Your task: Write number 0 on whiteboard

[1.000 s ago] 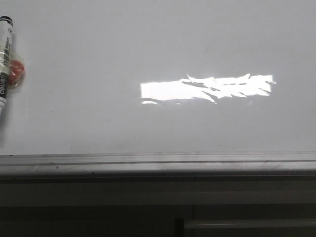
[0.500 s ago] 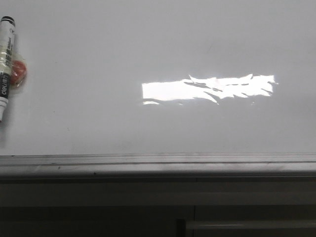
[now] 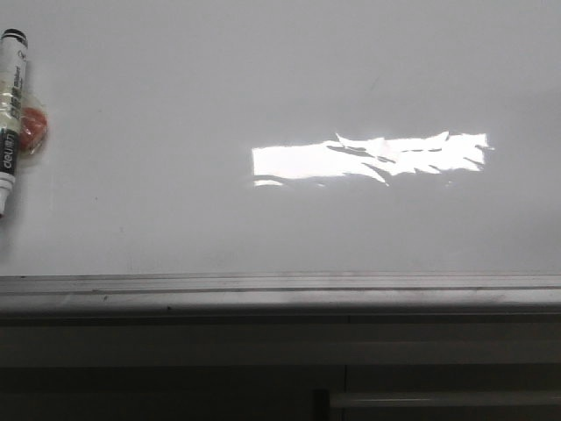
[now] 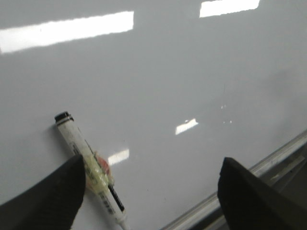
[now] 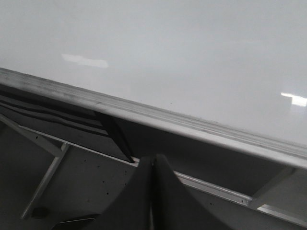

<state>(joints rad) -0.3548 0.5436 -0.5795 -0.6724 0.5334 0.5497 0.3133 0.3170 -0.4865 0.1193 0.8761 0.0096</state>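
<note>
The front view faces the whiteboard (image 3: 280, 79) close up, its rail (image 3: 280, 289) low in frame, a marker (image 3: 10, 114) at the left edge. The left wrist view looks down on that marker (image 4: 88, 165) and board. The right wrist view sits lower, sharing rail (image 5: 144, 112) and board.

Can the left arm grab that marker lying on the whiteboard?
Probably yes. The left pincer hangs open still well away from the marker on the whiteboard, and nothing lies between them.
</note>
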